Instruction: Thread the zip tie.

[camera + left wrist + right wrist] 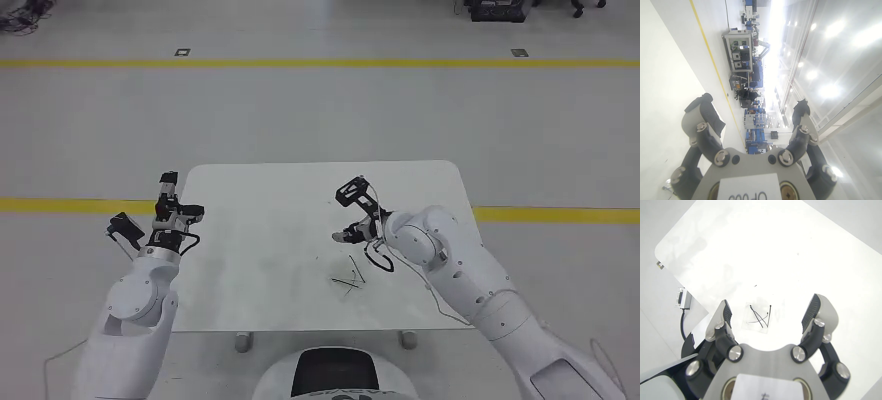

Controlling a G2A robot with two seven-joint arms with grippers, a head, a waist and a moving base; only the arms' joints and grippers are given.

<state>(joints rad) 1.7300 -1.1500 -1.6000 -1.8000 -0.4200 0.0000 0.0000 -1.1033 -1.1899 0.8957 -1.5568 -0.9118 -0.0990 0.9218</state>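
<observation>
The coming move turns on the right tool (348, 213), much the nearer of the two to the zip ties (348, 275). It hangs over the counter (260, 200) with its fingers spread wide and nothing between them. The ties lie flat below it, a little to the robot's side of it. In the right wrist view the zip ties (760, 317) appear in the gap of the right tool (770, 300), so the tool already looks down over them. There seem to be three thin black ties, crossed over one another in a loose fan on what looks like a clear flat sleeve (745, 325). Their small heads point away from the tool's wrist and their tails toward it. The long axes run roughly crosswise to the line on which the fingers close, which should suit a pinch across one strap, though the overlap makes it likely that more than one is caught. The left tool (150, 207) stands well apart from the ties at the counter's far side edge. Its fingers are likewise released and empty, as the left wrist view of the left tool (754, 100) shows, and it faces out into the room.
</observation>
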